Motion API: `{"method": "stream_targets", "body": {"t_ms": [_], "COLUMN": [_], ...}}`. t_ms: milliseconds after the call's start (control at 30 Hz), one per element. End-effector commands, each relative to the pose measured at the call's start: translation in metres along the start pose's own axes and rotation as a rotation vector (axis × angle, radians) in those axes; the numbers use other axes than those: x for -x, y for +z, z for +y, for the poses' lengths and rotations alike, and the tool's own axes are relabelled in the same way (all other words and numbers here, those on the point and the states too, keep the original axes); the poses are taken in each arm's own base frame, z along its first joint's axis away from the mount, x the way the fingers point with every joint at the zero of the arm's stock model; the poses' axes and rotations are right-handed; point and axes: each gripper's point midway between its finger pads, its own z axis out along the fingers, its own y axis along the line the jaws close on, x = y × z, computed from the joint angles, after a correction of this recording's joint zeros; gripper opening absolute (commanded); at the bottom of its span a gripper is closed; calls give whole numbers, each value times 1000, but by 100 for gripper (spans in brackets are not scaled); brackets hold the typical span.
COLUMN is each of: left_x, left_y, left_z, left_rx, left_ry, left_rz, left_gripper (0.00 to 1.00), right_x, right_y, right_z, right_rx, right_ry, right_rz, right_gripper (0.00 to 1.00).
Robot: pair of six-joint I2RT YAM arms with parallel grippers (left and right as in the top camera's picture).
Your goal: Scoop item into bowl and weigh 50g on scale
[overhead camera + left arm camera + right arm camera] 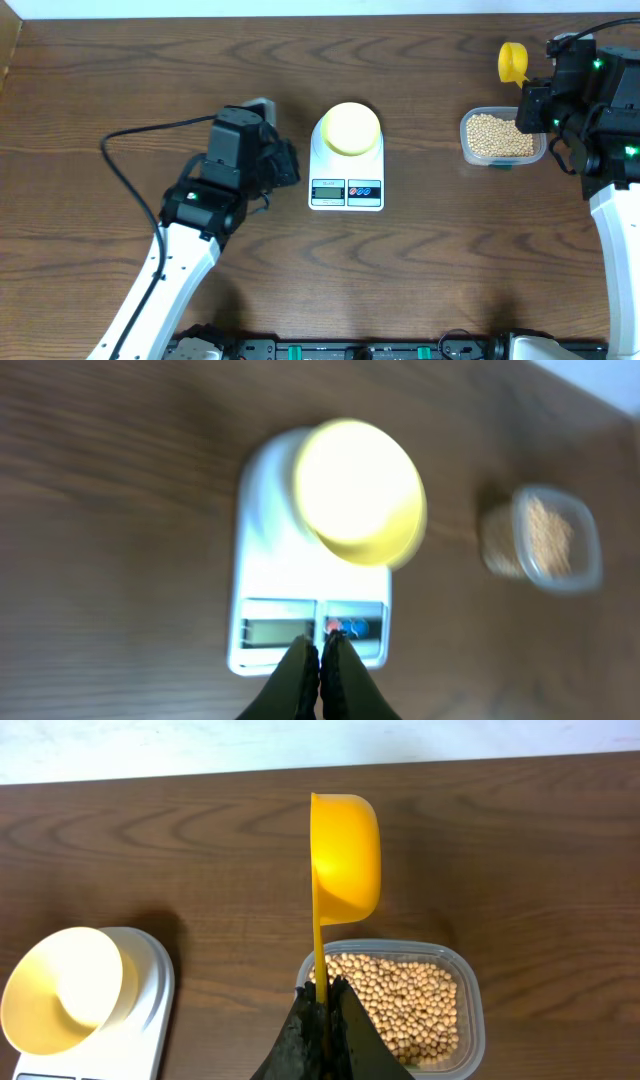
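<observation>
The white scale [346, 185] lies mid-table with the pale yellow bowl [350, 128] on its platform; the bowl looks empty. The beans [498, 134] fill a clear tub [470, 150] to the right. My right gripper [326, 988] is shut on the handle of a bright yellow scoop [345, 850], whose cup hangs beyond the tub's far edge; no beans show in it. My left gripper [320, 645] is shut on nothing, its tips hovering high above the table, left of the scale. In that view the bowl [358, 490] and tub [548, 538] are blurred.
Bare brown wood surrounds the scale and tub. A black cable [140, 135] loops across the table left of my left arm. A white wall edge runs along the table's far side [300, 745].
</observation>
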Motion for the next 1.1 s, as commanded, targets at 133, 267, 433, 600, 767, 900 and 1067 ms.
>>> {"method": "stream_targets", "body": {"t_ms": [133,267,433,600,767,900,1067], "left_x": [-51,-52,-66,-88,-89,-100,-111], "left_y": [33,44,66,102,124,137,151], "left_z": [-43,-46,-30,-42,-37,-23,-12], "left_rx": [-111,-95,42,26,48,91,115], "left_ry": [206,264,390,451,434,429,422], "left_rz": [198,219,246,287,274,314,348], "left_gripper": [7,7,7,7,7,7,7], "right_x": [0,-9,-9,-9,-17,-17,-14], "right_y": [-3,-3,-3,-3,-3,-3,-3], "right_z": [-1,-1,-1,-1,-3,-3,-4], "right_rx": [-6,-7,-7,-8,-21,-23,-23], "right_ry": [82,89,88,88,82,82,80], "right_rz": [8,47,45,45,77,78,68], "right_gripper": [1,1,1,1,1,1,1]}}
